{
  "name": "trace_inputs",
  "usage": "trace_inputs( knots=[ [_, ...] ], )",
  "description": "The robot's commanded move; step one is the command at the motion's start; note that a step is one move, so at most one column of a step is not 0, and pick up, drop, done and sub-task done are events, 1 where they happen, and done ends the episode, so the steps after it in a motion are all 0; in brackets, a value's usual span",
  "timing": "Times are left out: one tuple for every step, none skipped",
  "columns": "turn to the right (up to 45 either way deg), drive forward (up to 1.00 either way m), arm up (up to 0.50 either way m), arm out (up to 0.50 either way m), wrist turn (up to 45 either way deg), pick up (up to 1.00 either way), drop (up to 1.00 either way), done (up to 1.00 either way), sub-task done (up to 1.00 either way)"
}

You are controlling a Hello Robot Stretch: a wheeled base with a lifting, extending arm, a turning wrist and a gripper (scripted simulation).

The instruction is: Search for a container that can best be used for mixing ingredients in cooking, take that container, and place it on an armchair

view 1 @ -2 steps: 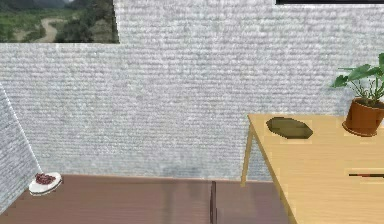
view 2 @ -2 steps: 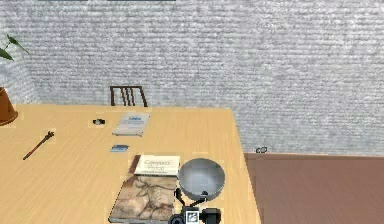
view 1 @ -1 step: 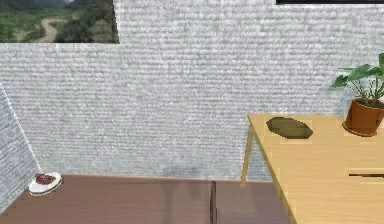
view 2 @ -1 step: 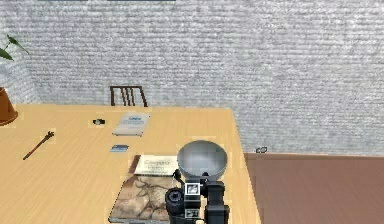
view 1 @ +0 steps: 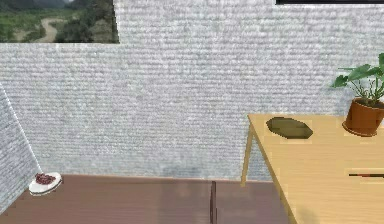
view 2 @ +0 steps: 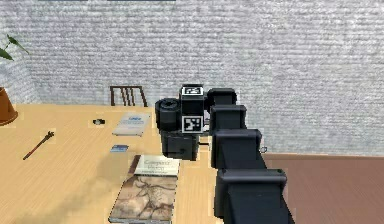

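Pale wood takes up much of both views: a table (view 1: 320,175) set against a white brick wall (view 1: 180,90). In the forward view a dark dish (view 1: 289,127), shallow and oval, lies near the table's far corner, not far from a potted plant (view 1: 364,98). On the floor at the forward view's left sits a white dish (view 1: 45,182) with something reddish in it. Either could be the container for mixing. I judge the dark dish the likelier, though its depth cannot be told.

In the arm side view the arm (view 2: 240,160) reaches out over the table. The gripper (view 2: 165,118) stands above the wood, with a pale book (view 2: 131,124) just beside it and a larger book (view 2: 145,190) nearer the robot. A thin utensil (view 2: 38,146) lies well to the left. Whether the gripper holds anything cannot be told — things lie on the table around its far end.

By my judgement the task is early. The search is in hand and no container is plainly taken — the taking, the finding of an armchair and the placing are all left to do.
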Motion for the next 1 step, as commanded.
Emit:
trace_inputs(
  knots=[
    [0.0, 0.0, 0.0, 0.0, -45.0, 0.0, 0.0, 0.0, 0.0]
  ],
)
